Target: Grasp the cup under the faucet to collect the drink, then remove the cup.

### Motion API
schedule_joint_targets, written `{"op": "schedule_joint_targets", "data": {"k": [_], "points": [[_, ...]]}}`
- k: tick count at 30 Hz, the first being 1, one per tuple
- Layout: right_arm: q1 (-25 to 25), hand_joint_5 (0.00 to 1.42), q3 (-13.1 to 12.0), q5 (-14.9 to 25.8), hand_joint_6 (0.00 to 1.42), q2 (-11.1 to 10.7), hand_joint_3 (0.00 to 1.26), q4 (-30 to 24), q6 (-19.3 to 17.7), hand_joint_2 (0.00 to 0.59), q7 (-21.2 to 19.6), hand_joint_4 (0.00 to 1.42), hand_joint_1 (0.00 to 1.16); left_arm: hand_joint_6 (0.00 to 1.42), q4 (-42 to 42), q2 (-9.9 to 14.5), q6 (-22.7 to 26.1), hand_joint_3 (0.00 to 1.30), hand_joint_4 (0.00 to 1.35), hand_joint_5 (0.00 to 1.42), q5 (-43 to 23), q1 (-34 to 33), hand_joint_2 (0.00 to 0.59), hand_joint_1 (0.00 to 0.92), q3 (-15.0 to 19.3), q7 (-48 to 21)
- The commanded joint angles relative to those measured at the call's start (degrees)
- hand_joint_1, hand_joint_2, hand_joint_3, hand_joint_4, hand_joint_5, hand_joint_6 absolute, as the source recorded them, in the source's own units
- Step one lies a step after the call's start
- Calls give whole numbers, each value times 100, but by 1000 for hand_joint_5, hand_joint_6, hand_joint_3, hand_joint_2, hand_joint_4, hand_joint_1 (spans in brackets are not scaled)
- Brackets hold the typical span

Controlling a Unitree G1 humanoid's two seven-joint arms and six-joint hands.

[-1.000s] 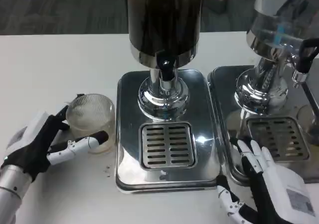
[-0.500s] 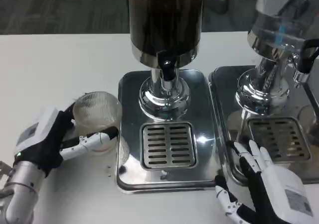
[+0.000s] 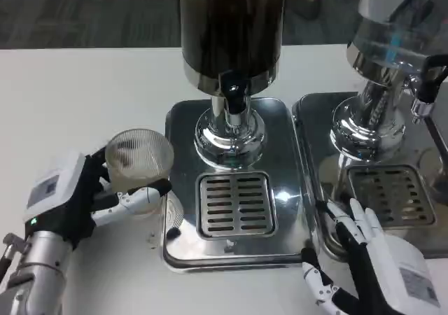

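My left hand [image 3: 70,199] grips cup [image 3: 138,162], just left of tray [image 3: 234,255]. I lift clear of rim, keep upright, centre on grate [image 3: 234,204] below faucet [image 3: 234,99]. Right hand [image 3: 381,259] spread, idle.

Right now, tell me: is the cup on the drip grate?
No. The cup is left of the drip grate, held by the left hand.

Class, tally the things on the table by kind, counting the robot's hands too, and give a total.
Drink dispensers: 2 (dark dispenser, clear dispenser)
Drip grilles: 2 (centre grille, right grille)
Cups: 1 (ribbed cup)
Hands: 2 (left hand, right hand)
Total: 7
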Motion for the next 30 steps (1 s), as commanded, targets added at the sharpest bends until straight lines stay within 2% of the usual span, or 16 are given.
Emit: {"op": "schedule_joint_targets", "data": {"k": [1,3,9,20,30], "points": [[33,0,-10,82,216,14,161,0,-90,473,-83,0,367,872,58,-67,-43,423,515,660,15,165,67,257,28,279],[28,0,-6,103,216,18,163,21,-100,471,-89,0,366,994,109,-76,-115,462,574,736,4,179,80,268,48,438],[-3,0,2,146,216,15,165,73,-126,466,-114,0,363,1239,370,-99,-445,532,680,874,-52,189,99,275,102,865],[-1,0,-8,194,216,11,155,88,-146,464,-113,0,360,1352,986,-140,-1234,549,719,958,-122,131,106,277,222,1437],[-11,0,-25,235,216,-14,148,86,-158,464,-100,0,359,1388,1036,-155,-1489,590,760,1002,-132,144,108,306,291,1707]]}}
